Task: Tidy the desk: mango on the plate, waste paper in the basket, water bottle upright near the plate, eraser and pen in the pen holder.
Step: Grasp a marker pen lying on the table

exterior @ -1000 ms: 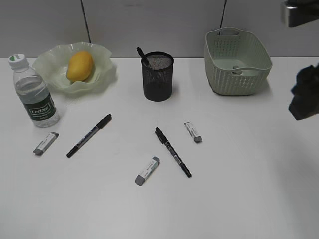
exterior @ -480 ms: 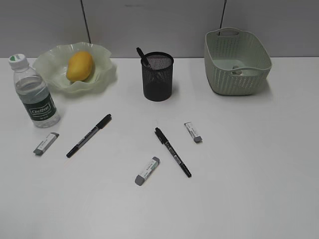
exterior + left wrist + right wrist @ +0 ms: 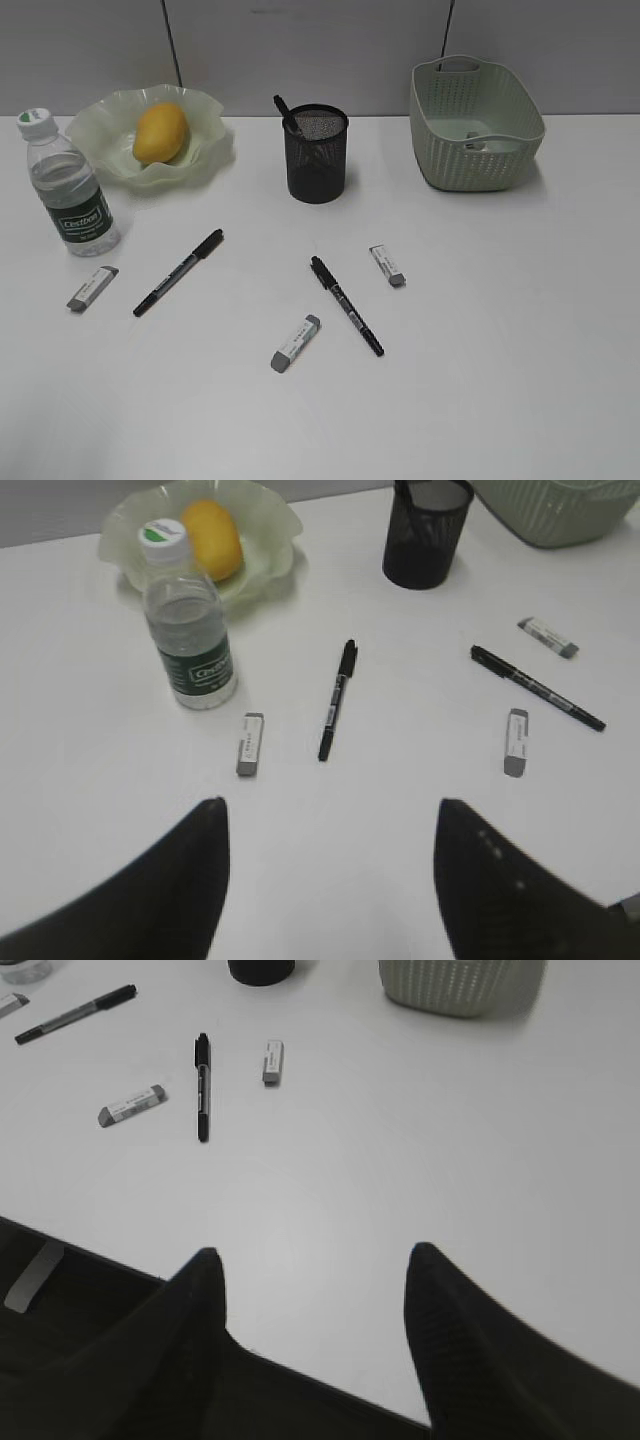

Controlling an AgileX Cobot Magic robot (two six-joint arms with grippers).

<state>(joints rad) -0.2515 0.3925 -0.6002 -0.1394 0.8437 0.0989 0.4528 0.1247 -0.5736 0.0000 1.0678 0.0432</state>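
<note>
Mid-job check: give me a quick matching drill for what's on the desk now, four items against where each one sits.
Items
1. mango
2. water bottle
3. waste paper
4. eraser nearest the camera in the exterior view

Places
A. upright on the desk, left of the plate
B. flat on the desk, left of a loose pen
C. in the plate with the wavy rim
D. inside the basket

Pairs: 1-C, 2-A, 3-D, 4-B
</note>
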